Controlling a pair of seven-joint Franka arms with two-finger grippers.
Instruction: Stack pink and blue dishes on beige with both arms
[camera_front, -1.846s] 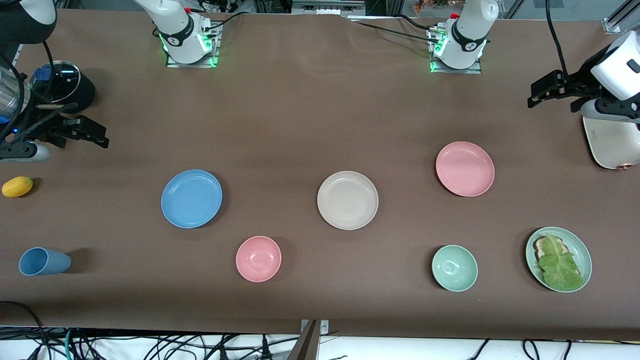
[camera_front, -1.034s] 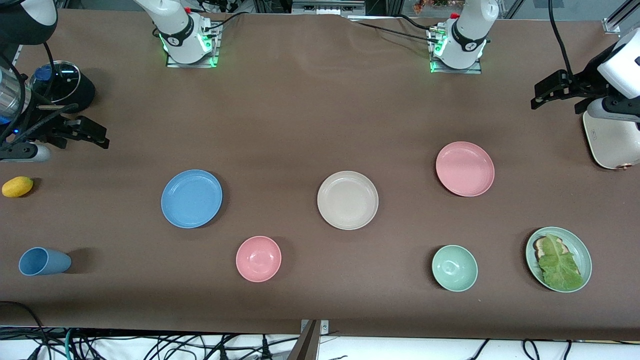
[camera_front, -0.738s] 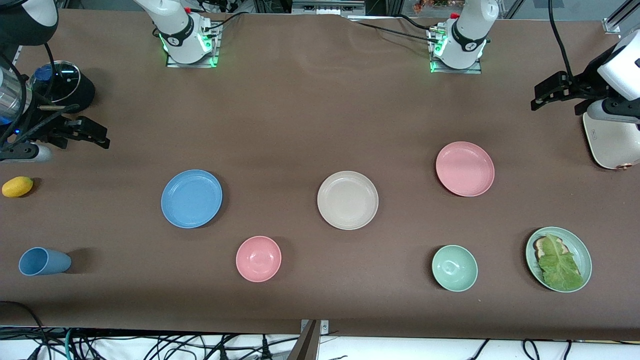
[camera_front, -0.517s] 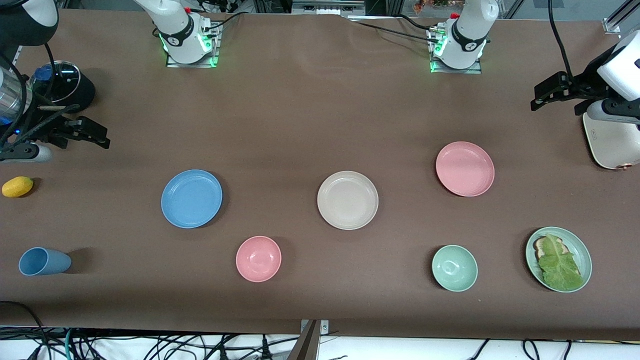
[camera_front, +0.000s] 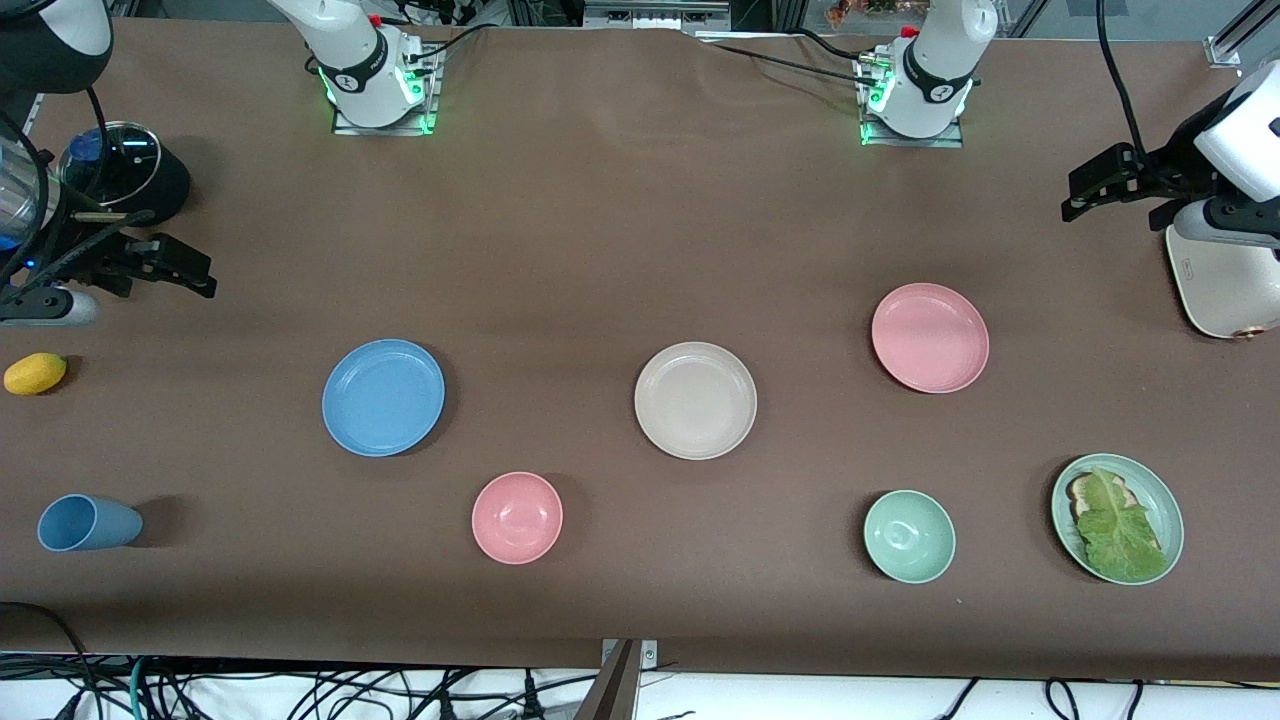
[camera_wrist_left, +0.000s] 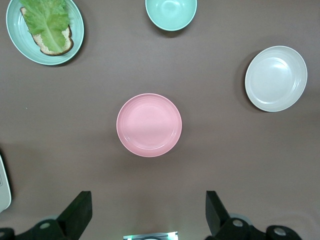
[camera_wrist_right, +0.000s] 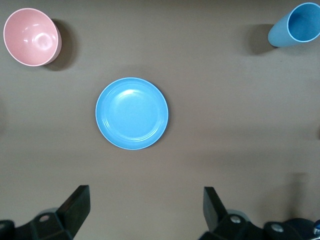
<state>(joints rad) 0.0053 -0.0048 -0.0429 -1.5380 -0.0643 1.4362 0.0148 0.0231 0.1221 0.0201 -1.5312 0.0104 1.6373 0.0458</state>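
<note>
The beige plate (camera_front: 695, 400) lies mid-table. The light blue plate (camera_front: 383, 397) lies toward the right arm's end, the salmon pink plate (camera_front: 930, 337) toward the left arm's end. All three sit flat, apart and bare. My left gripper (camera_front: 1072, 195) hangs open and empty over bare table past the pink plate (camera_wrist_left: 149, 125), which shows ahead of its spread fingers (camera_wrist_left: 80, 212). My right gripper (camera_front: 208, 277) hangs open and empty over bare table past the blue plate (camera_wrist_right: 132, 113). The beige plate (camera_wrist_left: 276, 78) also shows in the left wrist view.
Nearer the camera stand a pink bowl (camera_front: 517, 517), a mint bowl (camera_front: 909, 536), a mint plate with lettuce (camera_front: 1117, 518) and a lying blue cup (camera_front: 88, 523). A yellow fruit (camera_front: 35, 373) and a lidded black pot (camera_front: 125, 175) sit by the right arm's hand. A white appliance (camera_front: 1225, 285) sits under the left arm's hand.
The left arm's hand has drifted a little away from the bases' edge of the table, then held still. The right arm and all dishes have barely moved.
</note>
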